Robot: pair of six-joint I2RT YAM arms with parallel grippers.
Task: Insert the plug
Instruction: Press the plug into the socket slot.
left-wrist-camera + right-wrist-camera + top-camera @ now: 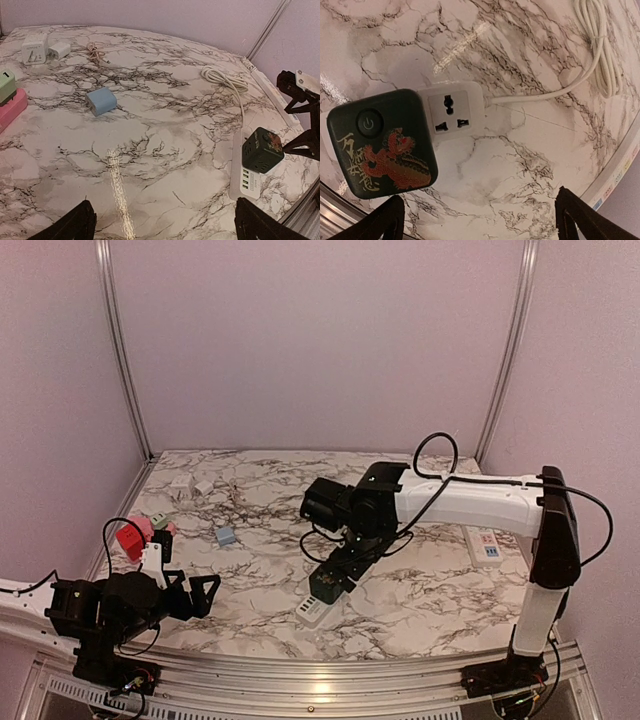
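The plug [382,145], a dark green cube with a red dragon and a power button on top, sits on the strip [452,112] at the left of the right wrist view. It lies just beside the strip's free socket on its right. Whether its pins are fully in cannot be told. The right gripper [480,227] hangs above it, fingers spread wide, gripping nothing. The strip's white cord [535,95] runs to a coil at the upper right. In the top view the left gripper [200,597] sits at the lower left, also spread and holding nothing. A blue charger [101,101] lies centre left in the left wrist view. Two white chargers [35,49] lie at that view's upper left, well apart from the strip.
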